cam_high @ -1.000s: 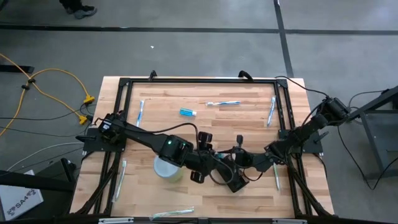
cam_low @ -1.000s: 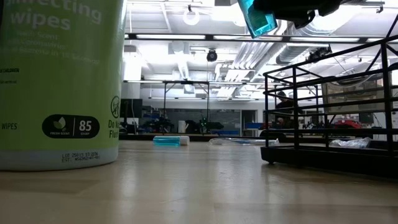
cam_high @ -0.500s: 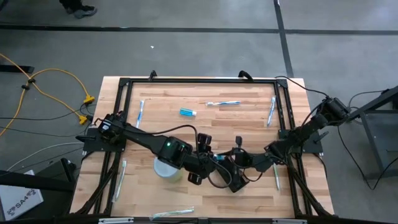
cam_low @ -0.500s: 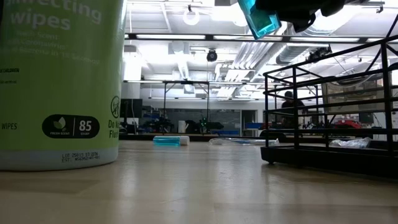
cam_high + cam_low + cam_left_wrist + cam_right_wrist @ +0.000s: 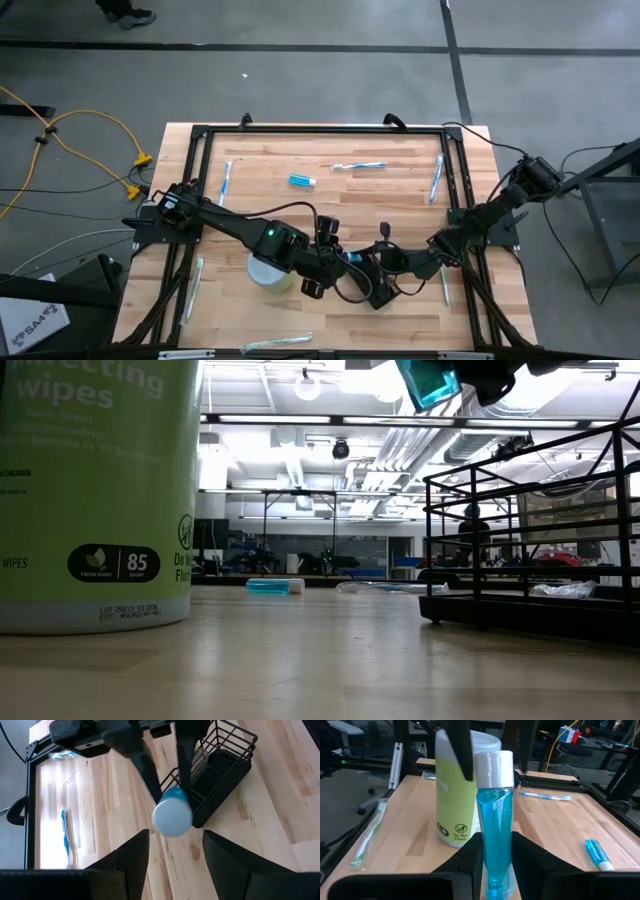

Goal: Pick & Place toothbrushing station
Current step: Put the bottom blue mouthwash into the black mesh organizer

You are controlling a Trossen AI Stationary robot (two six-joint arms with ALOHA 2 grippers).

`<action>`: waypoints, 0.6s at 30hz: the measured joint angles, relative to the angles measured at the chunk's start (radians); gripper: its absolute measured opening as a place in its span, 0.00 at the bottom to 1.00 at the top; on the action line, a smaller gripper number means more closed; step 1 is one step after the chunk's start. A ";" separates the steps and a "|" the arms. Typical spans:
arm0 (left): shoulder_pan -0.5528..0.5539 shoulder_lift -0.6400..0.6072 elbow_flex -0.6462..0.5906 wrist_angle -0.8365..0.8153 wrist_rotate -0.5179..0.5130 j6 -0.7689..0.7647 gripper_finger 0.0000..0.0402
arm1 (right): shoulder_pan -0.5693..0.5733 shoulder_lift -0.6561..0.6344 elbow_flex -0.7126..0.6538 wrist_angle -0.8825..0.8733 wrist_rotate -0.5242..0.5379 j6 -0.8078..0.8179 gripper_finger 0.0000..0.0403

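Blue bottle (image 5: 493,840) | right end effector (image 5: 492,865) grasping it | left end effector (image 5: 172,852) spread, cropped

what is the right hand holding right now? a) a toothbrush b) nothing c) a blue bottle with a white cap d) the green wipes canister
c: in the right wrist view the right hand is closed on a blue bottle with a white cap, and the green wipes canister stands on the table behind it.
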 joint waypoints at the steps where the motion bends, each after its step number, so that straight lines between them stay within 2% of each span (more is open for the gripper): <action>1: 0.000 0.000 0.000 0.000 -0.001 0.000 0.44 | 0.004 0.000 0.000 0.002 -0.001 0.000 0.20; 18: -0.001 0.000 0.000 0.005 0.011 -0.017 0.44 | 0.041 0.000 0.000 0.055 -0.014 0.013 0.20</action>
